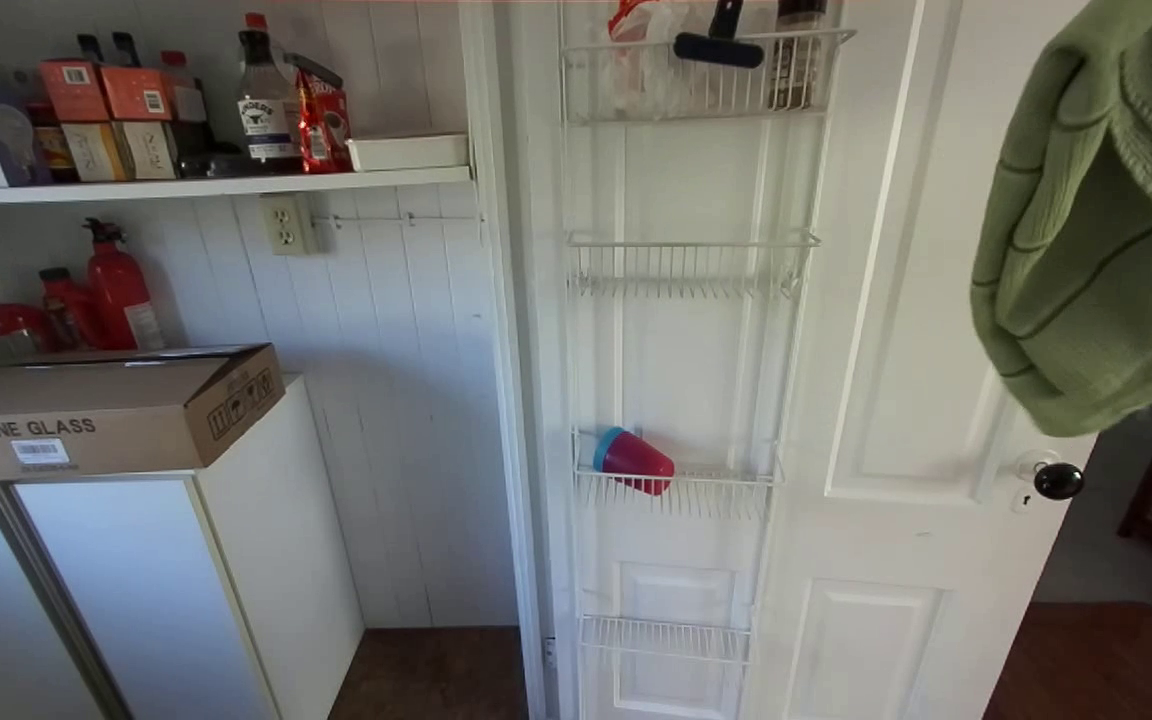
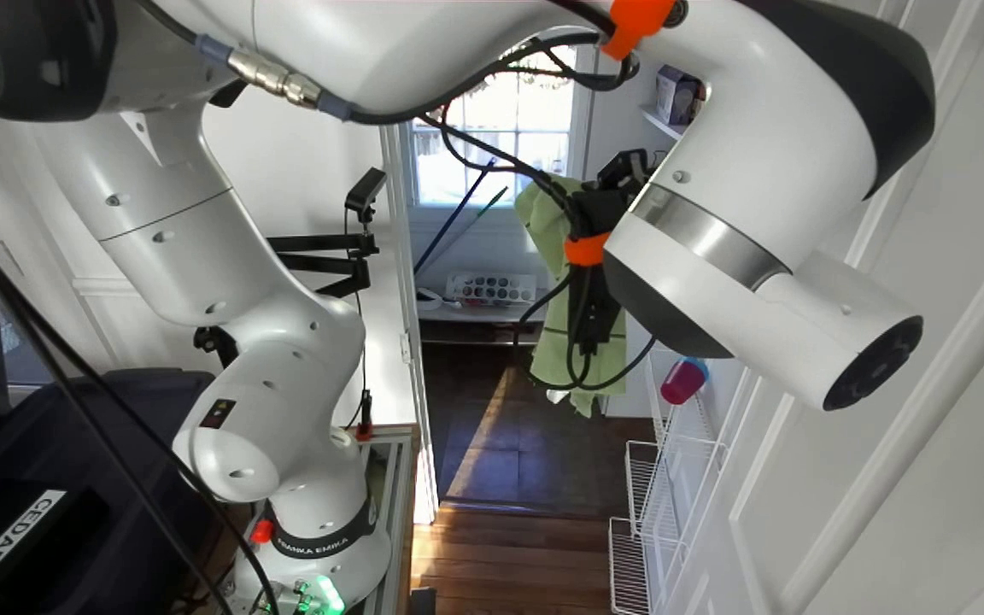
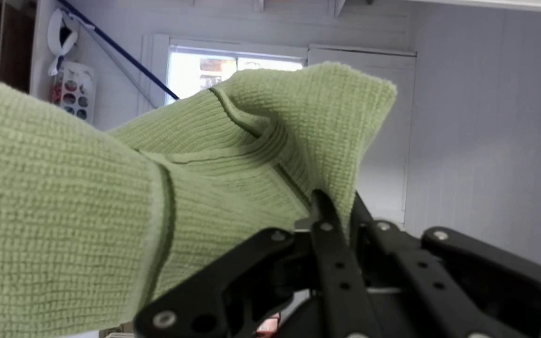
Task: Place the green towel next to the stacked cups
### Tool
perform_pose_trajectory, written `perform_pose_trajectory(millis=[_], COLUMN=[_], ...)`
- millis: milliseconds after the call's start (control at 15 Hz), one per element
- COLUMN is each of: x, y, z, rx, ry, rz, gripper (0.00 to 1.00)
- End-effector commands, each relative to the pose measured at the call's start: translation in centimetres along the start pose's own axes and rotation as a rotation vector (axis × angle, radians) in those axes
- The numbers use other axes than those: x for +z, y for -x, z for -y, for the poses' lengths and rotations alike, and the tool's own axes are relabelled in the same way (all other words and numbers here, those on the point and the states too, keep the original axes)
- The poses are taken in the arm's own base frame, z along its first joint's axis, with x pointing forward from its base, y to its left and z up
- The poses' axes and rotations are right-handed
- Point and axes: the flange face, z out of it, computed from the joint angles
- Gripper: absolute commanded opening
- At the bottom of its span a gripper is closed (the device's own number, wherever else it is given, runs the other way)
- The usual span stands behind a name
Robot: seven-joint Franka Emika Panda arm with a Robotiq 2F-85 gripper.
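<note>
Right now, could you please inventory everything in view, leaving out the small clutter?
towel: 1, green, hanging from gripper
stacked cups: count unclear, magenta and blue, on rack
rack: 1, white, on door
door: 1, white, behind rack
cabinet: 1, white, below carton
carton: 1, brown, on cabinet
fire extinguisher: 1, red, behind carton
shelf: 1, white, above carton
boxes: several, mixed colours, on shelf
window: 1, white-framed, beyond arm
CEDAR-labelled item: 1, black, lower left, exterior view
arm: 1, white and black, near door
gripper: 1, black, clamped on towel

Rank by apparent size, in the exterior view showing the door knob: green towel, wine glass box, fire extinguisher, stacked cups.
1. Green towel, partly out of view
2. Wine glass box, likewise
3. Fire extinguisher
4. Stacked cups
</note>
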Motion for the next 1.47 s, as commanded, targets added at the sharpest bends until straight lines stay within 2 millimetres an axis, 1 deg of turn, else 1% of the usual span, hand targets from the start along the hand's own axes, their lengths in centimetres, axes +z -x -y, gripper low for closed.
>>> perform_pose_trajectory(millis=[0, 133, 333, 533, 800, 1000, 1133, 1200, 1267, 1400], x=[-0.1, 0.0, 0.1, 0.4, 0.2, -0.1, 0.0, 0.0, -0.1, -0.1], y=[1.6, 1.4, 1.0, 0.2, -1.1, -2.2, -3.2, -3.6, -2.1, -2.8], z=[0.4, -1.1, -4.4, -8.3, -13.5, -16.7, -18.3, -18.3, -18.0, -18.7], rx=[0.07, 0.108, 0.163, 0.217, 0.263, 0.281, 0.27, 0.253, 0.279, 0.271], ry=[-0.008, 0.021, 0.095, 0.149, 0.217, 0.265, 0.254, 0.229, 0.259, 0.253], rz=[0.081, 0.075, 0.028, -0.016, -0.091, -0.126, -0.12, -0.106, -0.121, -0.109], gripper=[0.02, 0.02, 0.02, 0.02, 0.02, 0.02, 0.02, 0.02, 0.09, 0.09])
